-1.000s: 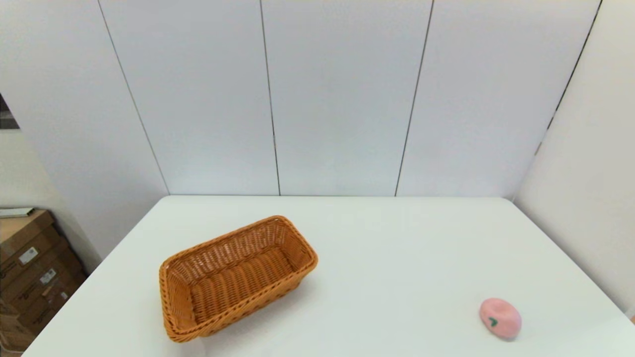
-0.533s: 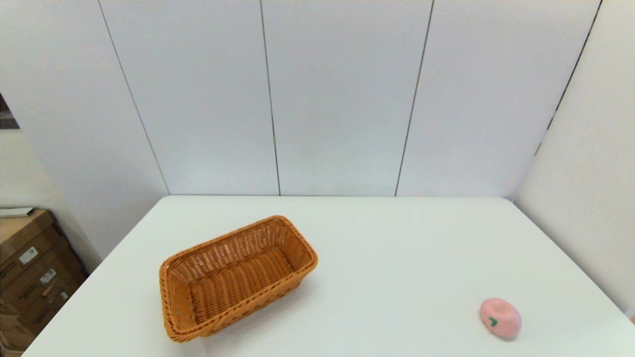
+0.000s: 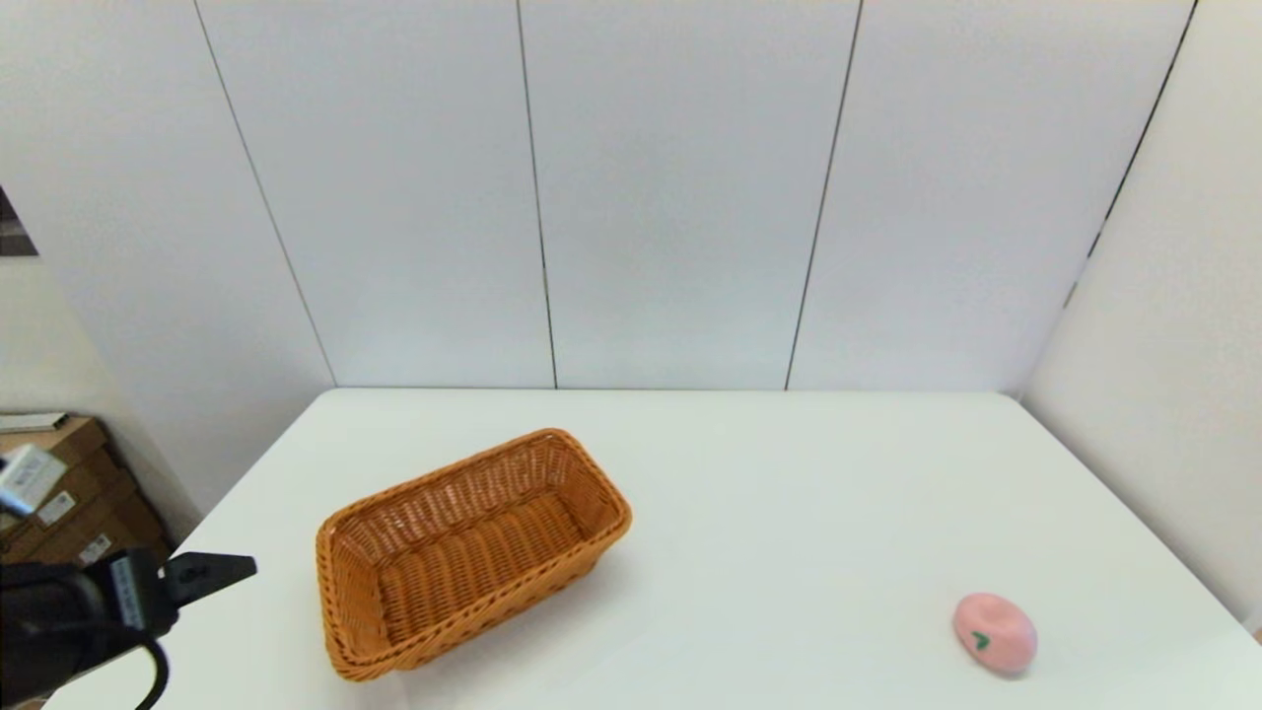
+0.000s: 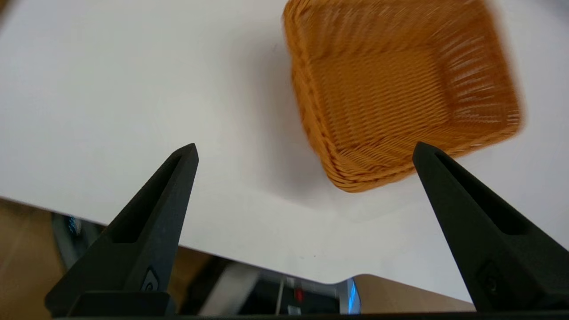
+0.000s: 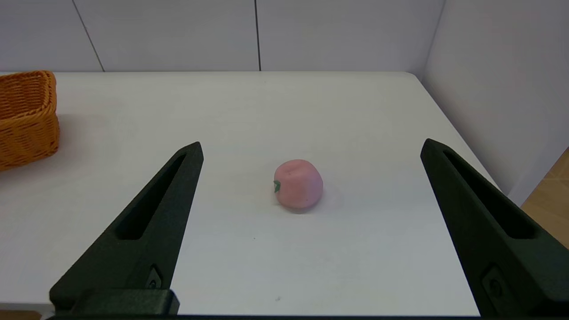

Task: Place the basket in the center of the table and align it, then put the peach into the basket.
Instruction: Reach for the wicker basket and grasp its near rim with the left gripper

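Basket [image 3: 471, 552] sits skewed on the table [image 3: 789, 493], at about 9 o'clock from centre. Peach [image 3: 994, 633] lies well apart, at 4 o'clock near the front edge. Left gripper [image 4: 304, 151] — fingers spread, empty — hovers over the table's left edge beside the basket. Right gripper [image 5: 311, 149] — spread wide, facing the peach, not touching.

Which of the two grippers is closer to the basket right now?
The left gripper: it is beside the basket at the table's left edge, fingers spread. The right gripper is out of the head view, facing the peach.
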Robot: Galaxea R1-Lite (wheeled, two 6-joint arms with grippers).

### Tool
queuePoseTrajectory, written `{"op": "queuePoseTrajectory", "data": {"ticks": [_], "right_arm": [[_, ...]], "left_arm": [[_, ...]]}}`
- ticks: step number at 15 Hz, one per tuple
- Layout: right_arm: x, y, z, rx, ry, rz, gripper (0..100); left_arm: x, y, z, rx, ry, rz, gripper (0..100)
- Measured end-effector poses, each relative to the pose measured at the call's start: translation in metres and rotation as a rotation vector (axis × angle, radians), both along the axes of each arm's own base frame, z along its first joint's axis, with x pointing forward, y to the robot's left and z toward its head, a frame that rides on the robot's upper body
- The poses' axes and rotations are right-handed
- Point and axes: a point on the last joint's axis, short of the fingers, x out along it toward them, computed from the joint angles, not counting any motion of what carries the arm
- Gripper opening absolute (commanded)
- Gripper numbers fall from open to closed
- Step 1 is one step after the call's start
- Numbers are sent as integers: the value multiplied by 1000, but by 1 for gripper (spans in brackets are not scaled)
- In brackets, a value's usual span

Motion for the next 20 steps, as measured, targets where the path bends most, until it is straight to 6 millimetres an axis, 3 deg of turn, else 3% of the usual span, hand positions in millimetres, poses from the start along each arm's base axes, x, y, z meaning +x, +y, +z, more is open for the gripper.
{"op": "queuePoseTrajectory", "data": {"ticks": [3,6,10,13,14,20], "right_arm": [[0,0,0,0,0,0,100],[0,0,0,0,0,0,100],[0,0,0,-1,0,0,100],[0,0,0,0,-1,0,100],[0,0,0,0,0,0,100],[0,0,0,1,-1,0,100]], "left_arm": [[60,-7,-28,-63,237,47,100],[104,-19,-57,-116,378,69,100],[141,-32,-87,-145,464,65,100],[153,-40,-105,-164,502,70,100],[154,-42,-109,-172,517,66,0],[157,-49,-116,-180,522,67,0]]}}
